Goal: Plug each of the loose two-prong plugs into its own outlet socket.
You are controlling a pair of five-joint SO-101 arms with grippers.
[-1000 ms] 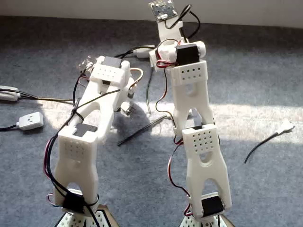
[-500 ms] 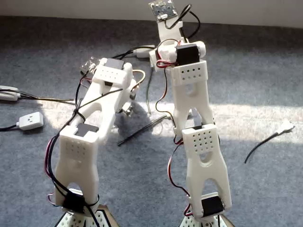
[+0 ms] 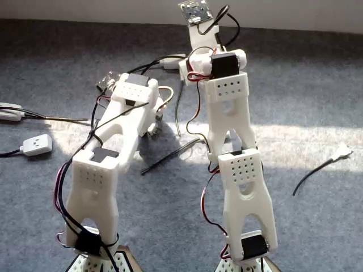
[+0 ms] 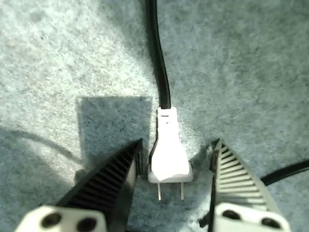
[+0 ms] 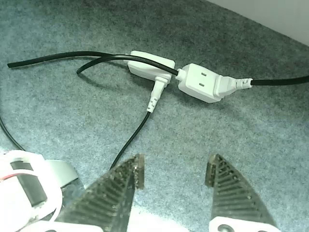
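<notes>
1. While both arms stand side by side over the grey desk (image 3: 317,85), my left end effector (image 4: 178,143) points down at it, jaws spread wide and nothing clamped between them.
2. Between those jaws lies the white two-prong plug (image 4: 168,153), flat on the desk, its two metal prongs aimed back toward my wrist.
3. My shadowed finger (image 4: 112,182) sits just beside the plug's flared edge, and I cannot tell whether it touches. My sunlit finger (image 4: 232,171) stands a little apart from it.
4. A black cord (image 4: 157,53) runs straight from the plug's narrow end, away from me.
5. My right end effector (image 5: 176,162) hangs over the desk farther back, jaws just as wide, gripping nothing.
6. Beyond its fingertips rests a white outlet socket (image 5: 200,84), two slots facing up, with a black cable leaving its far end.
7. Against the socket's near end butts a longer white block (image 5: 147,63) with black cords crossing it. A slim white connector (image 5: 157,92) lies just beside both, and its thin cord trails back toward me.
8. Seen from above, a second outlet socket (image 3: 35,144) lies well out on my left arm's side.
9. Another loose plug (image 3: 342,152), with a short dark cord, lies well out on my right arm's side.
</notes>
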